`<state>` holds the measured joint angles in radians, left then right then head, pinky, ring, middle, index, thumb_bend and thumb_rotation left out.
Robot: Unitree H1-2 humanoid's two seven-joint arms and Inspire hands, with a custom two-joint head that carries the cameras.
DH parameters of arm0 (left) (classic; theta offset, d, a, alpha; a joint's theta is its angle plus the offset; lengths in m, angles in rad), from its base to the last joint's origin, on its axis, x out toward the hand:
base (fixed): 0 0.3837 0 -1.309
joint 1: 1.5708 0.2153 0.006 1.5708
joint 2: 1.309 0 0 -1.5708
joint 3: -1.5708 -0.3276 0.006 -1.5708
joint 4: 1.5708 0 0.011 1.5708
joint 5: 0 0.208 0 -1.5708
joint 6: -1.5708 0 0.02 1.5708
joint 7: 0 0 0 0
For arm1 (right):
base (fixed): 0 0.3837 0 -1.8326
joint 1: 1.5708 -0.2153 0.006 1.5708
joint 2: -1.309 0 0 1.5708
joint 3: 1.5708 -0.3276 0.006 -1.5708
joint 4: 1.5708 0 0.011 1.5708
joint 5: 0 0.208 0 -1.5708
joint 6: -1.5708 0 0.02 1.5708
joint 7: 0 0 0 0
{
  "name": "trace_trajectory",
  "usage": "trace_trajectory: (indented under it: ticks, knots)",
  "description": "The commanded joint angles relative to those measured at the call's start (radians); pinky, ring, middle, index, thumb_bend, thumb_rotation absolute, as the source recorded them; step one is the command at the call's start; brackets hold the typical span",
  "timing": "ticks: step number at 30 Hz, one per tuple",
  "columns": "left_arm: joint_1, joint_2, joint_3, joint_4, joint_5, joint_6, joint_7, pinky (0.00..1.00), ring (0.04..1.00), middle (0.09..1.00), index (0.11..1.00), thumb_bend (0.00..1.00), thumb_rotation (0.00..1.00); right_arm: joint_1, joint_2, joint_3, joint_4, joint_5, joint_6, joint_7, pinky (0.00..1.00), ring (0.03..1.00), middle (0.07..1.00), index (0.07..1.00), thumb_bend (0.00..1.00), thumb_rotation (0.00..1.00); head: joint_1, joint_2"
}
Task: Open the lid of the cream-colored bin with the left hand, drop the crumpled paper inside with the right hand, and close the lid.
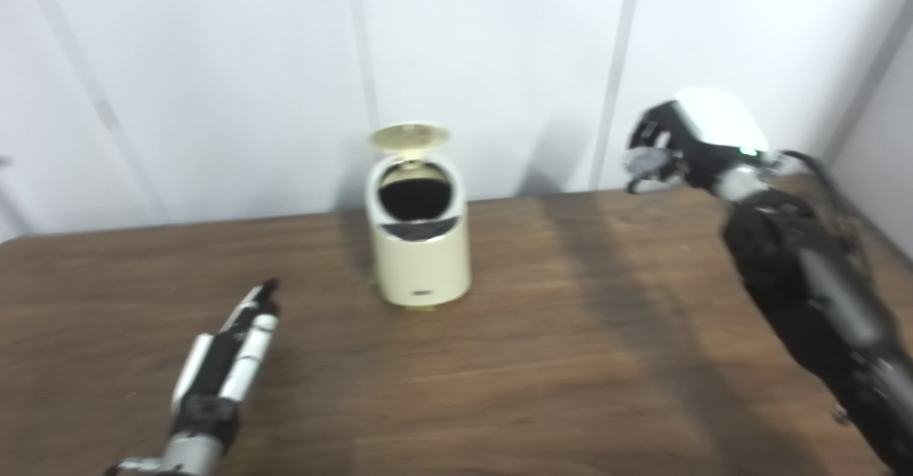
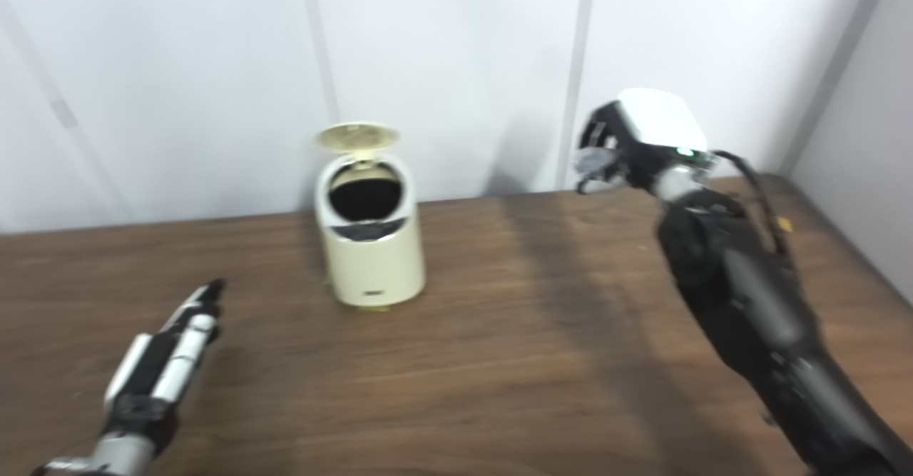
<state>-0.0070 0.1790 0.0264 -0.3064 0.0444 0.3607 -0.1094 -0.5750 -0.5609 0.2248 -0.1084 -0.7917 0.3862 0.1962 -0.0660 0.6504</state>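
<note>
The cream-colored bin stands upright on the brown table, near its far edge. Its round lid is tipped up at the back, and the dark opening faces me. My left hand lies low over the table, to the front left of the bin and well apart from it, with fingers stretched out and holding nothing. My right hand is raised to the right of the bin, about level with the lid. Its fingers curl around a small greyish wad, the crumpled paper. The picture is blurred.
A white panelled wall runs close behind the table. The table's right edge lies just past my right forearm. Bare wood stretches between the two arms in front of the bin.
</note>
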Motion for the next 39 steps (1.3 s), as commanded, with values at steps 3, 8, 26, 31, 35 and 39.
trace_trajectory:
  ticks: [3,8,26,31,35,39]
  knots:
    - [-0.021,-0.007,-0.012,-0.015,0.021,-0.052,0.016,0.96,0.994,0.990,0.977,0.56,0.89,-0.058,0.025,-0.011,-0.092,0.000,-0.056,-0.007,0.33,0.398,0.535,0.496,0.50,0.00,0.024,-0.005]
    - [-0.017,-0.017,-0.023,-0.016,0.040,-0.053,0.022,0.97,0.993,0.990,0.975,0.55,0.90,-0.084,0.079,0.012,-0.169,-0.053,-0.041,0.049,0.32,0.395,0.527,0.506,0.50,0.00,0.053,-0.016]
    - [-0.007,-0.045,-0.023,0.010,0.037,-0.086,0.036,1.00,1.000,1.000,1.000,0.57,0.90,-0.177,0.284,0.065,-0.129,-0.086,-0.131,0.060,0.29,0.388,0.503,0.513,0.49,0.00,0.025,-0.034]
    - [-0.006,-0.061,-0.023,0.012,0.038,-0.092,0.044,1.00,1.000,1.000,1.000,0.58,0.89,-0.172,0.314,0.065,-0.117,-0.079,-0.148,0.056,0.30,0.398,0.509,0.508,0.50,0.00,0.022,-0.036]
    - [-0.002,-0.069,-0.029,0.004,0.046,-0.085,0.046,1.00,1.000,1.000,1.000,0.58,0.89,-0.187,0.338,0.071,-0.060,-0.078,-0.175,0.034,0.30,0.401,0.513,0.506,0.50,0.00,0.023,-0.036]
    - [0.000,-0.079,-0.032,-0.001,0.051,-0.084,0.051,1.00,1.000,1.000,1.000,0.58,0.90,-0.197,0.362,0.080,-0.021,-0.087,-0.188,0.024,0.29,0.403,0.527,0.511,0.49,0.00,0.024,-0.034]
